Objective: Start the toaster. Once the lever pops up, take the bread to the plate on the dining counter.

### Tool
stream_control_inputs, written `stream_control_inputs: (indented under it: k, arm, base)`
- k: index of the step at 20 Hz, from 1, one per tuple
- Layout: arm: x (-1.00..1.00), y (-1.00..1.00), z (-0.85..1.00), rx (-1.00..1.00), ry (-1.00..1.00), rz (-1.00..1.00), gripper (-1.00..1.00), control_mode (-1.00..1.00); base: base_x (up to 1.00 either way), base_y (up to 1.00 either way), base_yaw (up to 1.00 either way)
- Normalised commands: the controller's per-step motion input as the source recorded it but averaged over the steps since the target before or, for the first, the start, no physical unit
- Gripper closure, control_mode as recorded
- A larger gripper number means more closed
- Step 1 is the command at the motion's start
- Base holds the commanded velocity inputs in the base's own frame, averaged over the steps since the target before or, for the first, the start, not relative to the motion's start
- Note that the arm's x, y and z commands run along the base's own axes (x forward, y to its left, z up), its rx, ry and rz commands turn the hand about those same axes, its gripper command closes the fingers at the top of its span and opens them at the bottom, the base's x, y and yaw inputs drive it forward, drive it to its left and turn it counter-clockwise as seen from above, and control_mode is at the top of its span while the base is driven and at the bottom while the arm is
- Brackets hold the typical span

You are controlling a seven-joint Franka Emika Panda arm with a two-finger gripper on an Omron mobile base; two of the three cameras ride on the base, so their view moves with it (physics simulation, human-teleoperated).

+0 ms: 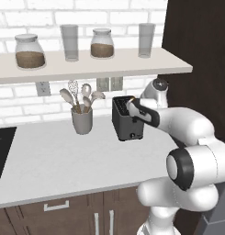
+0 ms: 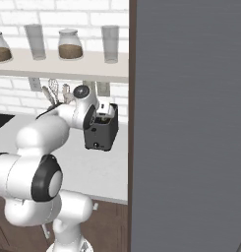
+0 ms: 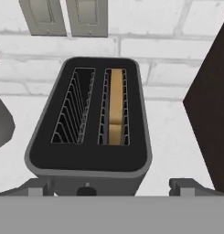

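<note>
The dark boxy toaster point(image 1: 127, 123) stands on the wall counter point(image 1: 54, 160) against the brick wall, also seen in the right base view point(image 2: 99, 134). In the hand view I look down on the toaster's top point(image 3: 88, 157): the bread point(image 3: 115, 107), a tan slice, sits low in the right slot, and the left slot is empty. My gripper point(image 1: 132, 106) hovers just above the toaster, open, with one fingertip point(image 3: 40, 186) on each side of the toaster's front and nothing held. The plate and the dining counter are out of view.
A grey utensil crock point(image 1: 81, 120) stands left of the toaster. A shelf point(image 1: 86, 66) with jars and glasses hangs above. Outlets point(image 3: 83, 16) are on the wall behind. A dark tall cabinet point(image 1: 201, 55) closes the right side. A black cooktop point(image 1: 1, 151) lies far left.
</note>
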Motion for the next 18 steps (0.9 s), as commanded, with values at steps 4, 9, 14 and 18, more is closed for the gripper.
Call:
stream_control_inputs:
  k: [4,9,14,18]
  arm:
    - [0.26,0.00,0.00,0.00,0.00,0.00,-1.00,-1.00]
    - [0.23,0.00,0.00,0.00,0.00,0.00,-1.00,-1.00]
    - [0.20,0.00,-0.01,0.00,0.00,0.00,-1.00,-1.00]
    - [0.18,0.00,-0.08,0.00,0.00,0.00,-1.00,-1.00]
  base:
    - [0.00,0.00,0.00]
    - [0.00,0.00,0.00]
    - [0.00,0.00,0.00]
    - [0.00,0.00,0.00]
